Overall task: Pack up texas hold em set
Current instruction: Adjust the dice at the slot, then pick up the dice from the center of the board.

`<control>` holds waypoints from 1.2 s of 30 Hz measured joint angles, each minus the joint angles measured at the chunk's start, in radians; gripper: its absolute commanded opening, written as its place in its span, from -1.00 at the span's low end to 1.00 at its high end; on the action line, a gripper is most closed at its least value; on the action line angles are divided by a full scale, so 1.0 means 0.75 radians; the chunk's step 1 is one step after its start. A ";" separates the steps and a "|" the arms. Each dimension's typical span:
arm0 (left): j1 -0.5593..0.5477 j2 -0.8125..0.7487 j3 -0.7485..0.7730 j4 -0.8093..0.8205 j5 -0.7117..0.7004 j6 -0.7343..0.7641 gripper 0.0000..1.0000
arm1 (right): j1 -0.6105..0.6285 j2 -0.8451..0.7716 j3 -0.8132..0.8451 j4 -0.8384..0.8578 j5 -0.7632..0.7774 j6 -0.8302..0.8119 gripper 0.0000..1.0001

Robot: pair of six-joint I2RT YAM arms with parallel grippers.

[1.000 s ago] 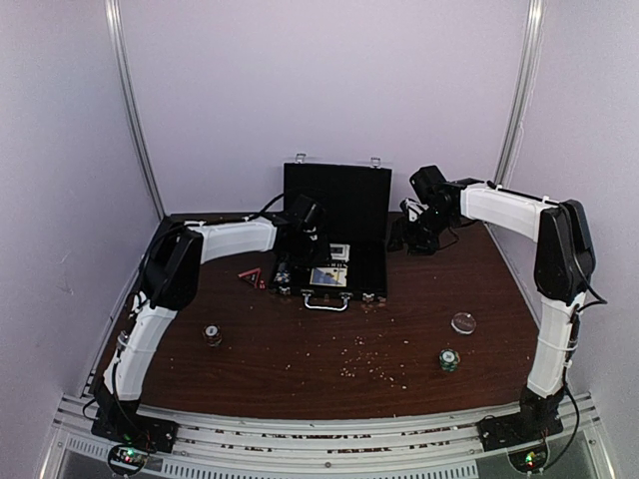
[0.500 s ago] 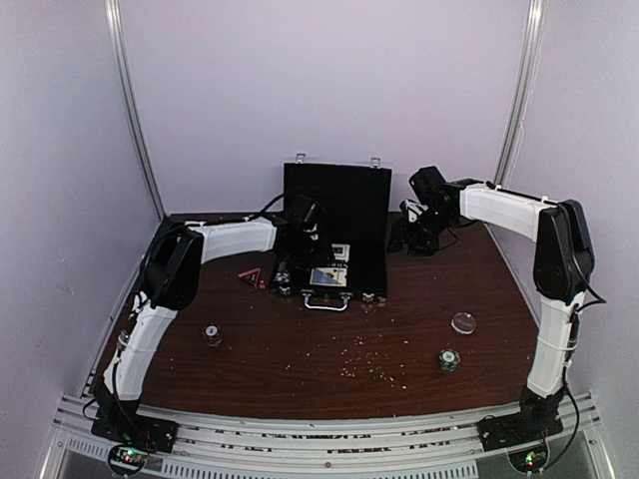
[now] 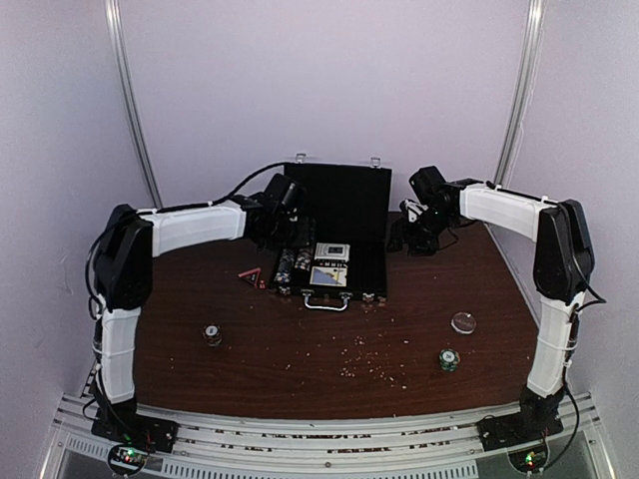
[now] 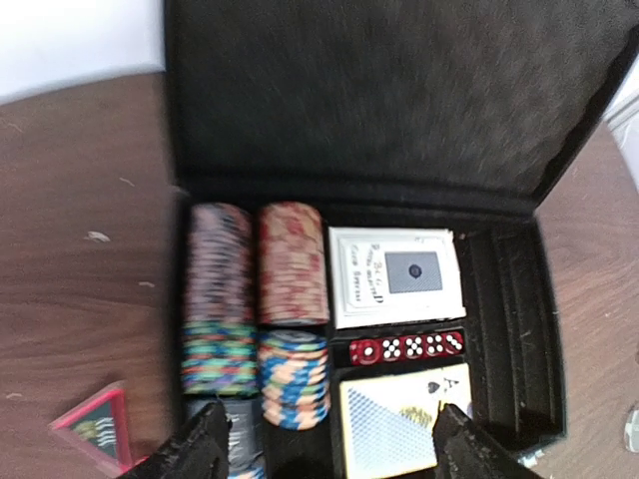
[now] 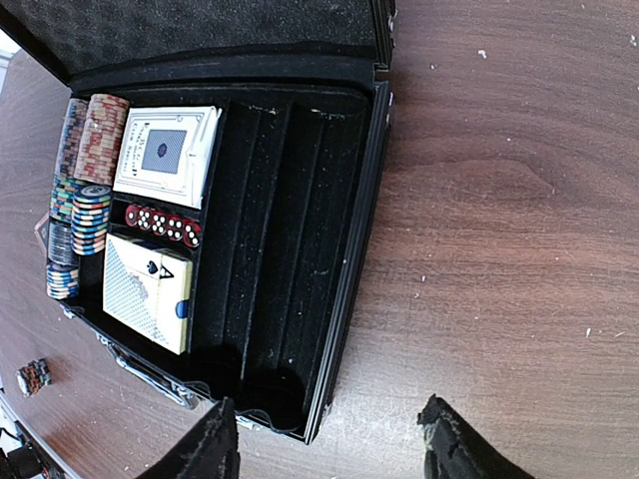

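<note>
**Case open, both hands spread and empty**

The case point(image 3: 339, 200) lies open at the worktop's point(image 3: 300, 344) far middle, lid upright. Chips point(image 4: 258, 299) fill its left rows; red dice point(image 4: 407, 347) sit between two card decks point(image 4: 394, 274). The left hand point(image 4: 334, 454) hovers over the case's near-left part, fingers wide apart, holding nothing. The right hand point(image 5: 329, 439), just right of the case, is likewise spread and empty.

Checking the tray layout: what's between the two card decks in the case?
A row of red dice lies between the white deck and the blue-backed deck, inside the open case. The left wrist view shows it most clearly.
</note>
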 measured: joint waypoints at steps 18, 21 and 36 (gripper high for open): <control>0.208 -0.257 -0.455 -0.083 0.045 0.041 0.02 | 0.000 0.000 0.000 -0.010 0.047 0.007 0.26; 0.210 -0.182 -0.403 -0.099 0.074 0.060 -0.08 | 0.000 -0.002 0.001 -0.009 0.073 0.006 0.25; 0.209 -0.034 -0.256 -0.222 0.134 0.094 -0.40 | -0.014 -0.064 -0.008 0.027 0.124 0.007 0.26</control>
